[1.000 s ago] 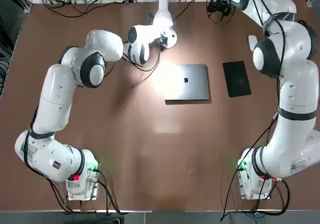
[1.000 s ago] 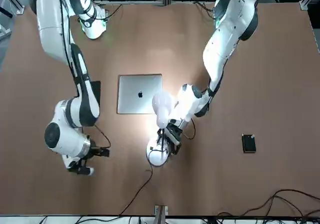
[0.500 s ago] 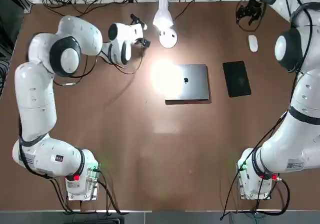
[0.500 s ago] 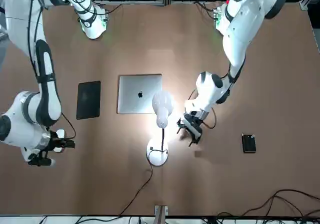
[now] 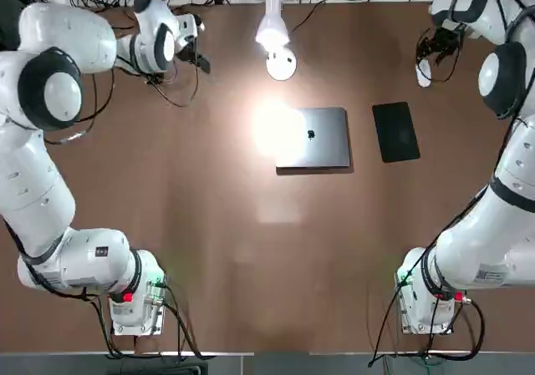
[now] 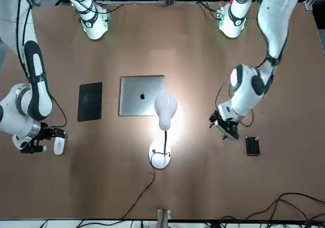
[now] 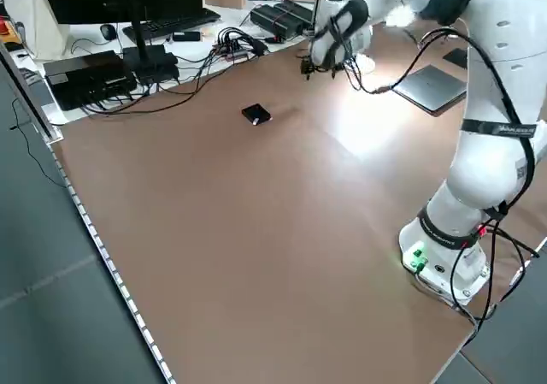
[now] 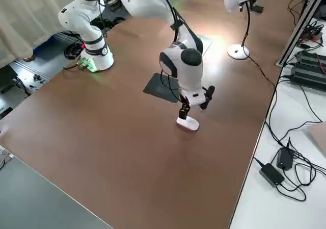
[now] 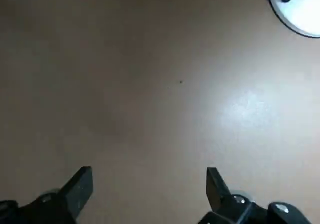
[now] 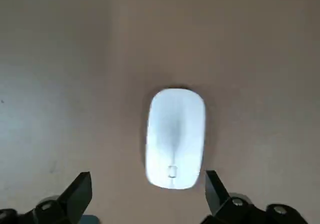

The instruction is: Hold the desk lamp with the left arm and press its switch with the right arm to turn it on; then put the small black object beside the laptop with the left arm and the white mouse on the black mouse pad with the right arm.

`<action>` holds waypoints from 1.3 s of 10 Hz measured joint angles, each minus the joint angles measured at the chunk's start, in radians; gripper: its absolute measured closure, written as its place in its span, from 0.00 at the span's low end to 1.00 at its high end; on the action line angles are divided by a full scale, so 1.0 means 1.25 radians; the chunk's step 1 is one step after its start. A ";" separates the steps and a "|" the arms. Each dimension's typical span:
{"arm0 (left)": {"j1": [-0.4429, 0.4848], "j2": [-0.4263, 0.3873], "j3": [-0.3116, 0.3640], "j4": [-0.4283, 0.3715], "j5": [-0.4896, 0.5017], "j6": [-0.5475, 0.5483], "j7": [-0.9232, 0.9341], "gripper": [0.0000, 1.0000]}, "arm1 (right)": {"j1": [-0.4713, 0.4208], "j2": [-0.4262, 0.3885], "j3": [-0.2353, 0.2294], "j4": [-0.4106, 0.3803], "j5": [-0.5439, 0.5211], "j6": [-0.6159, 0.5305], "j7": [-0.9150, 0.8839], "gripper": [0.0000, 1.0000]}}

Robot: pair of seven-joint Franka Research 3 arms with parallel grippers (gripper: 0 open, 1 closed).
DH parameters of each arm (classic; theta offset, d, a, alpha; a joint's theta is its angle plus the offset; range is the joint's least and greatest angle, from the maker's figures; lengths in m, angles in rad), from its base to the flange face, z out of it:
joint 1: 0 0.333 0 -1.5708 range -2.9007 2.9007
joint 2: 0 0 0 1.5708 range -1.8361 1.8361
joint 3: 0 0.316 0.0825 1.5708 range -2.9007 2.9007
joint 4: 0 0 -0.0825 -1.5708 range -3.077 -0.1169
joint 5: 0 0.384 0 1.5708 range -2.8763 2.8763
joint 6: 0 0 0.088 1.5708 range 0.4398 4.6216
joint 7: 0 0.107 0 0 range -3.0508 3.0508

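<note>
Laptop [image 5: 313,137] — logo only, no text

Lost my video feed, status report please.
Lamp lit. Right gripper open above the white mouse. Left gripper open, near the small black object. Nothing in the way.

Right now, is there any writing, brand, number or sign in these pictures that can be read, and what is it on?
No words or numbers can be read.
Laptop: a small dark logo at the lid's centre, a mark without letters.
Stickers on the arm bases: left one, right one, print too small to read.
Small black object: a tiny yellowish mark at one edge, unreadable.
White mouse: a small square mark near one end, no readable text.
</note>
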 joint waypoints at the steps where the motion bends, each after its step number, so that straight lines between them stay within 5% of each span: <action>1: 0.039 -0.002 0.001 0.030 -0.001 -0.080 -0.025 0.00 | 0.000 0.000 0.002 -0.001 -0.017 0.027 -0.007 0.00; 4: 0.102 -0.003 0.028 0.107 0.058 -0.290 -0.135 0.00 | 0.003 0.017 0.013 -0.017 -0.028 0.076 -0.009 0.00; 6: 0.108 -0.002 0.054 0.147 0.093 -0.332 -0.212 0.00 | 0.002 0.045 0.013 -0.021 -0.028 0.106 -0.010 0.00; 13: 0.114 0.167 0.122 0.234 0.156 -0.174 -0.291 0.00 | 0.001 0.071 0.014 -0.021 -0.028 0.152 -0.009 0.00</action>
